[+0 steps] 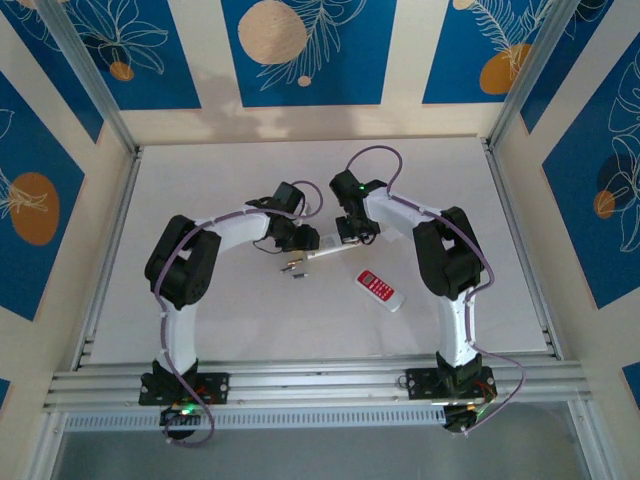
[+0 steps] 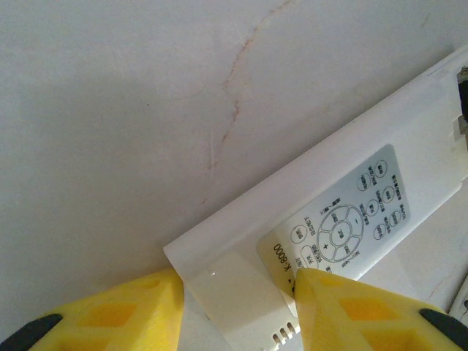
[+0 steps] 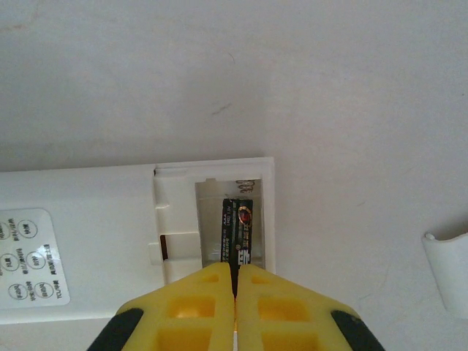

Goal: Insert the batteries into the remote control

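Near the middle of the table (image 1: 200, 190), the white remote control (image 3: 95, 219) is clamped by its end in the half-spread left gripper (image 2: 235, 284). One battery (image 3: 238, 227) lies in the open compartment (image 3: 208, 219), with the right gripper (image 3: 235, 276) closed tight and empty at its end. The slot beside it looks unfilled, so probably one more is left to load.

A white table (image 1: 200, 180), marked by a thin brownish line (image 2: 228, 86), sits inside cream walls (image 1: 408, 50) bearing blue panels (image 1: 350, 70) of pale leaves and orange circles. Metal rails (image 1: 320, 378) run along the table's near edge.
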